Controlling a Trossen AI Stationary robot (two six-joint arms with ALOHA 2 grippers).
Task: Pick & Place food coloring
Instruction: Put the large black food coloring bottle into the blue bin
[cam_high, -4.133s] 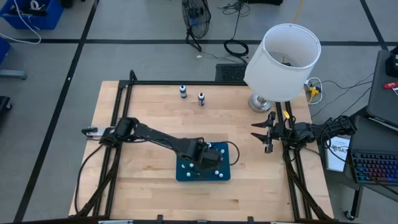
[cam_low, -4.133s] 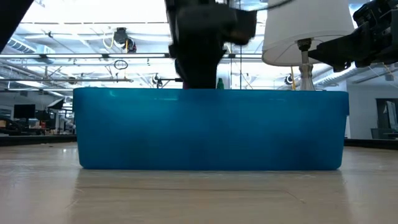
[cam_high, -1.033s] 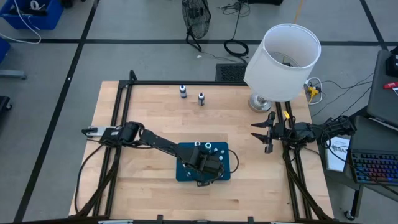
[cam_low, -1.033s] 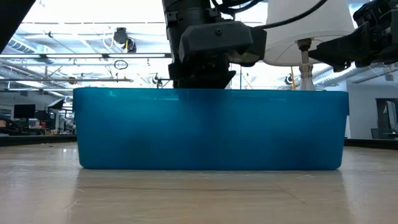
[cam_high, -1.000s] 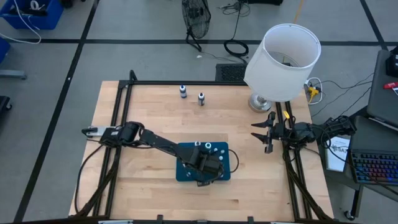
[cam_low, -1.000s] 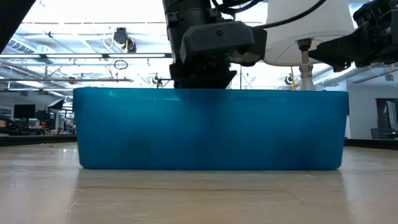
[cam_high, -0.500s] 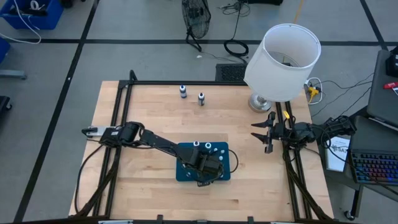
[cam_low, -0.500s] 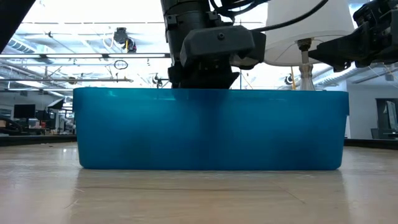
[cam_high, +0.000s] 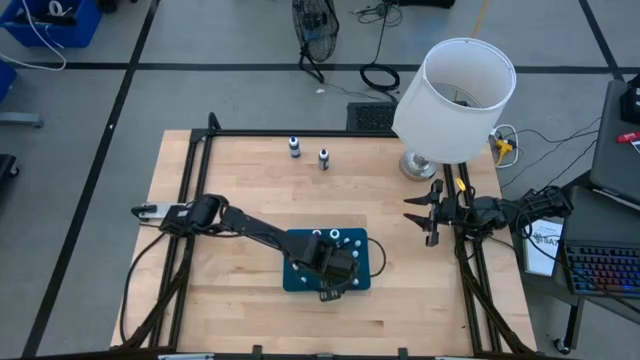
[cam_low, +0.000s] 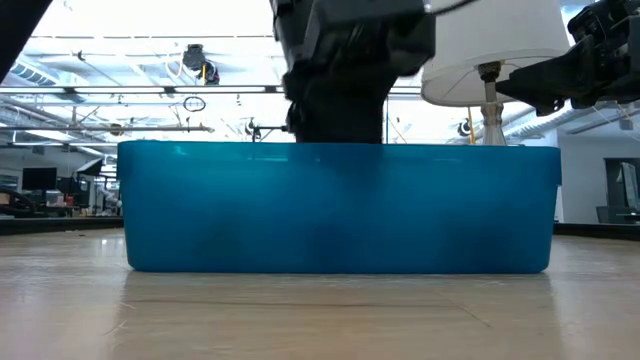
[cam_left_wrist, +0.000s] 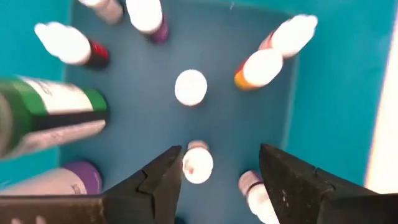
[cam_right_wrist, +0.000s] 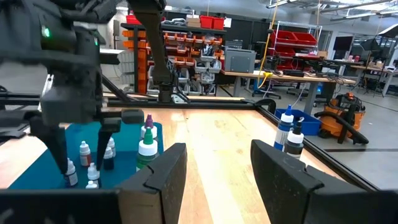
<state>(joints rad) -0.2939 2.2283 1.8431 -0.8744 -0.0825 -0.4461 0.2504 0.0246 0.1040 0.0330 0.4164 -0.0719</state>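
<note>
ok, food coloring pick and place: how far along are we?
Done: several small bottles stand in the blue tray, white caps up in the left wrist view. In hand: nothing; the left hand hangs open over the tray with one bottle standing free between its fingers. Left: two bottles wait at the table's far edge. The right hand is parked open near the lamp.

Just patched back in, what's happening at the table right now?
The left end effector is over the shallow blue tray, fingers open, with a small white-capped bottle between them and not gripped. Several more small white-capped bottles stand around it in the tray. Two bottles wait on the wooden table's far side. The right end effector is parked near the white-shaded lamp, open and empty.
</note>
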